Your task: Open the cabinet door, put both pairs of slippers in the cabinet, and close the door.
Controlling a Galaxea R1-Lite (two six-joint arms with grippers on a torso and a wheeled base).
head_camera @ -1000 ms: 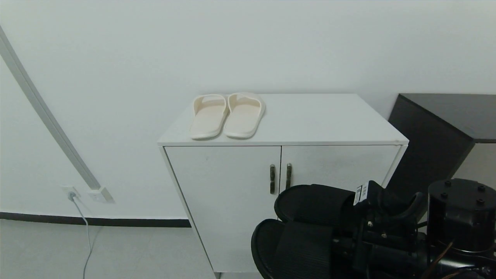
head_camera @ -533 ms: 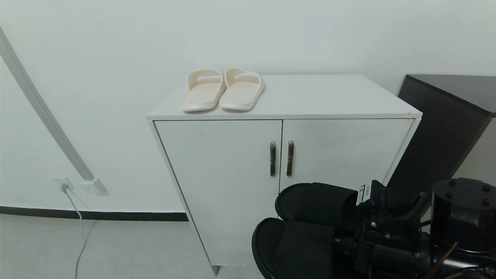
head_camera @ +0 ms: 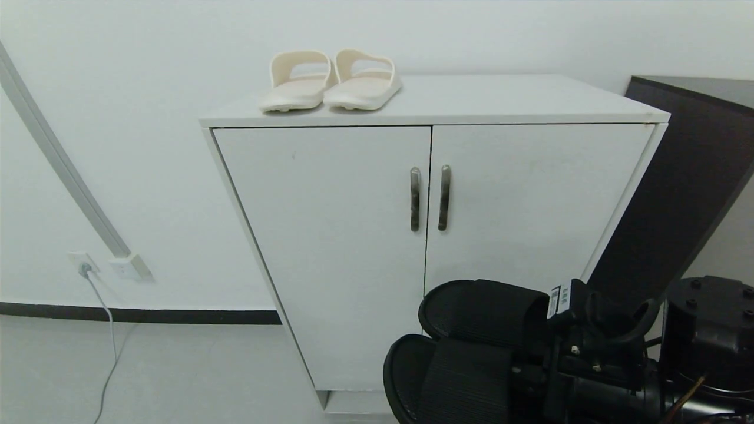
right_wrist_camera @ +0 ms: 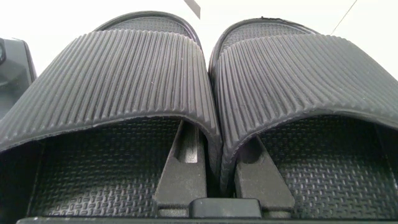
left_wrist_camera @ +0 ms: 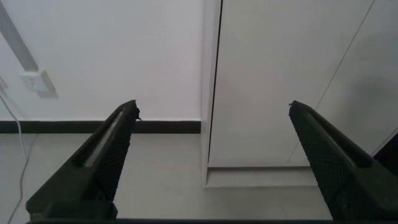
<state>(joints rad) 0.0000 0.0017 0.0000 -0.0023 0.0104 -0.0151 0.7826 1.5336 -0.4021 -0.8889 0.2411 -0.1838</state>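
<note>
Clamping the black slippers (head_camera: 471, 330) side by side in the right gripper (right_wrist_camera: 216, 158), fingers pinched on their inner walls under the straps. Gaping wide and empty on the left gripper (left_wrist_camera: 212, 106), facing the cabinet (head_camera: 530, 97) low at its left edge. Seeing both doors shut, with two upright handles (head_camera: 415, 198) up and ahead of the loaded fingers. Probably calling for the free left arm. Leaving the cream slippers (head_camera: 330, 82) on top, well above.

I log black slippers (right_wrist_camera: 124, 74) matt with ribbed rubbery straps, cream slippers (head_camera: 330, 82) smooth matt, cabinet (head_camera: 330, 235) matt white laminate, handles (head_camera: 415, 199) dull metal.
</note>
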